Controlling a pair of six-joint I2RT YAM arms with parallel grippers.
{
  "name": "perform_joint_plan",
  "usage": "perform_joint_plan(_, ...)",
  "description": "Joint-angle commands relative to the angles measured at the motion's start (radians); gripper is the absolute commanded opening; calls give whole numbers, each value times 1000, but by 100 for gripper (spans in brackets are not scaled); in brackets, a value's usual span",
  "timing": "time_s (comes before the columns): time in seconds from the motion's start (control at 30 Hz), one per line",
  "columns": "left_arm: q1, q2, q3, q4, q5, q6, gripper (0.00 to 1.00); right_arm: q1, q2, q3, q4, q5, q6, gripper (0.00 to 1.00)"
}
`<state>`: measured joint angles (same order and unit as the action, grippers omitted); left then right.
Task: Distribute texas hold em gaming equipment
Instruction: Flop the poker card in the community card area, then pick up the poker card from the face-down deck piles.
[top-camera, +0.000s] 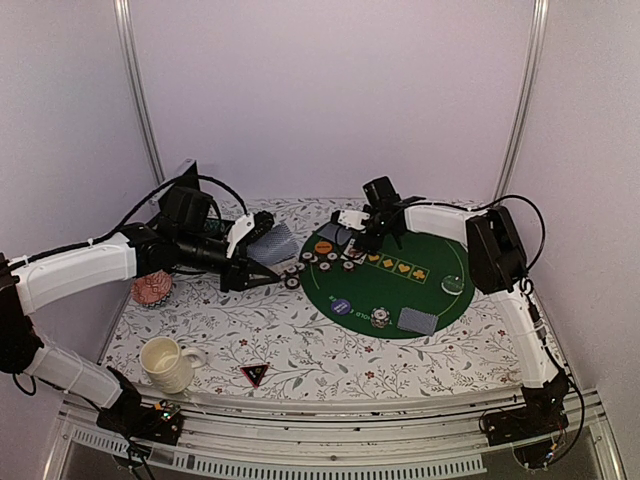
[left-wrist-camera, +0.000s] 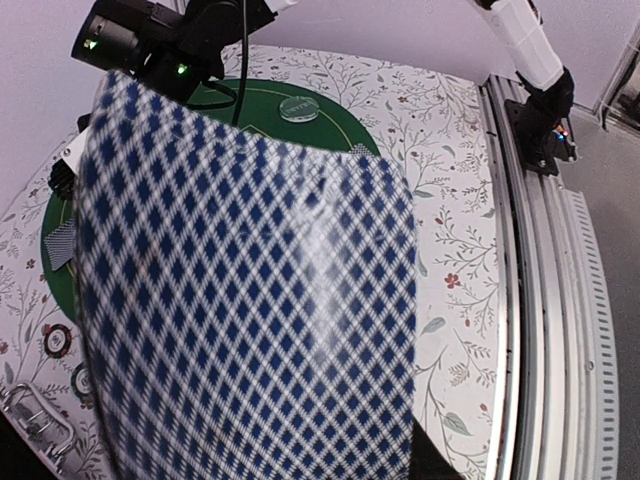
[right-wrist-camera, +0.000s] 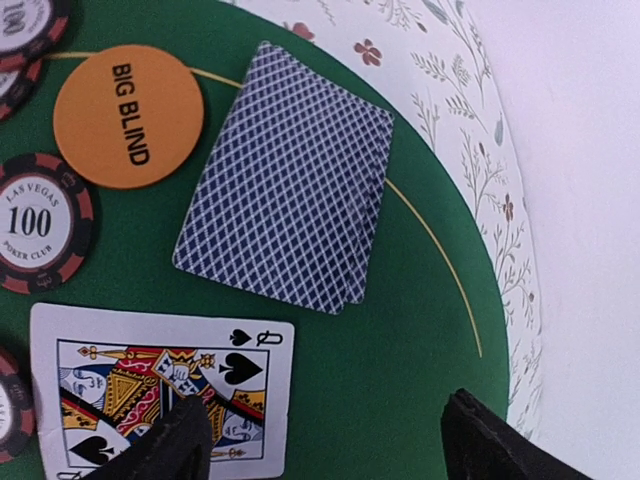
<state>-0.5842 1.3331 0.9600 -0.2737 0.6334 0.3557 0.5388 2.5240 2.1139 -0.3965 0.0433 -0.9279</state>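
Table (top-camera: 330, 355): mat (top-camera: 400, 290), mug (top-camera: 165, 365), dish (top-camera: 152, 289), marker (top-camera: 254, 374)

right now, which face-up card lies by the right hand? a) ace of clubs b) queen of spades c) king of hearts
b, the right wrist view shows a queen of spades face up on the green mat, just by the open right hand.

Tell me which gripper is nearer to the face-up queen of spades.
Right. The right gripper hangs open over the queen of spades on the green mat; the left gripper holds a stack of blue-backed cards off the mat, farther left.
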Motion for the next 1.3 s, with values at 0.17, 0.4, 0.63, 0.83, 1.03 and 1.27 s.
perform_joint_plan(0.17, 3, -31, -11, 23, -9, 24, 19, 14, -423, -160, 120, -154, 429, 99)
perform_joint_plan(0.4, 3, -20, -10, 21, -29, 28, 19, 81, -676, -408, 270, -613, 1026, 99)
perform_joint_plan(0.63, 3, -10, -3, 15, -37, 25, 19, 281, -673, -400, 202, -596, 1055, 99)
perform_joint_plan(0.83, 3, -12, -1, 16, -32, 24, 19, 336, -614, -356, 137, -530, 988, 99)
perform_joint_plan(1.03, 3, -15, -3, 16, -32, 24, 19, 354, -544, -311, 93, -442, 968, 99)
perform_joint_plan(1.27, 3, -17, -4, 16, -29, 25, 19, 352, -537, -297, 34, -329, 940, 99)
